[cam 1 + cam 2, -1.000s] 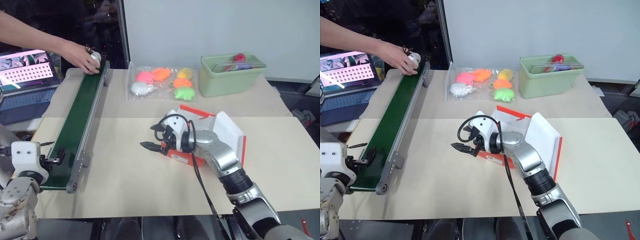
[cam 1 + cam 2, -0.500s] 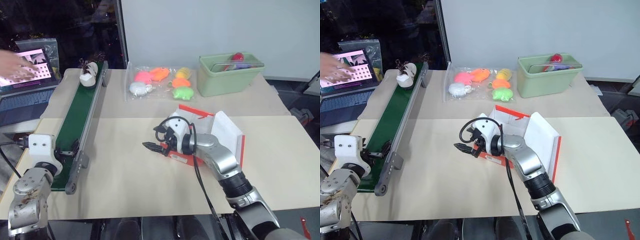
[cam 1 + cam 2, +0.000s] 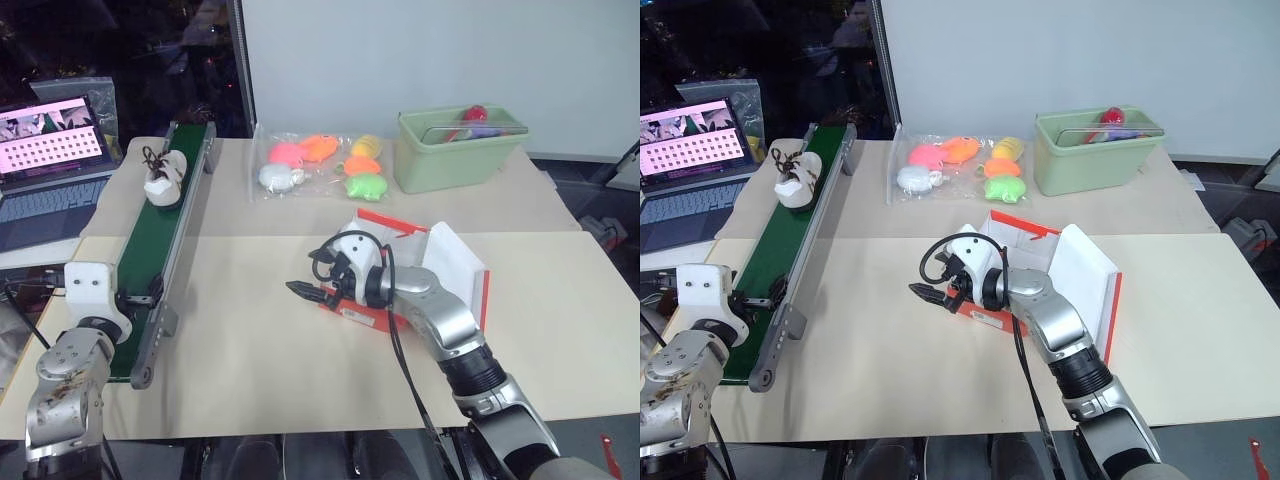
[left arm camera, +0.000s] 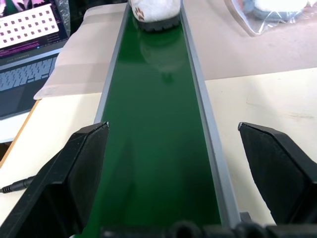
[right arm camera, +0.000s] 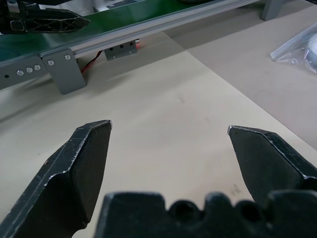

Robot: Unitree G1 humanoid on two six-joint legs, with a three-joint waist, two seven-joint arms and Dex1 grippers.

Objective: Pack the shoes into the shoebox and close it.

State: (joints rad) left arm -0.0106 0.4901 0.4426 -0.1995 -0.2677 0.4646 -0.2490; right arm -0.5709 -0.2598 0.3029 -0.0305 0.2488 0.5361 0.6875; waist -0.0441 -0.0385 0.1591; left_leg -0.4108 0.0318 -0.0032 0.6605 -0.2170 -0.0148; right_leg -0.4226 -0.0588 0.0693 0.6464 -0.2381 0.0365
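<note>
While both grippers — left point(image 4: 171, 144), right point(image 3: 303, 292) — gape empty, one shoe point(image 3: 160, 174) rides the green conveyor point(image 3: 150, 250) at ten o'clock from the open shoebox point(image 3: 452, 262).

Beige worktop point(image 3: 250, 370) carries: green conveyor point(image 3: 150, 260) along frame left, open red shoebox point(image 3: 440, 270) at centre, clear bag of soft toys point(image 3: 320, 165) upper centre, pale green bin point(image 3: 460, 150) upper right, laptop point(image 3: 50, 170) far upper left.
</note>
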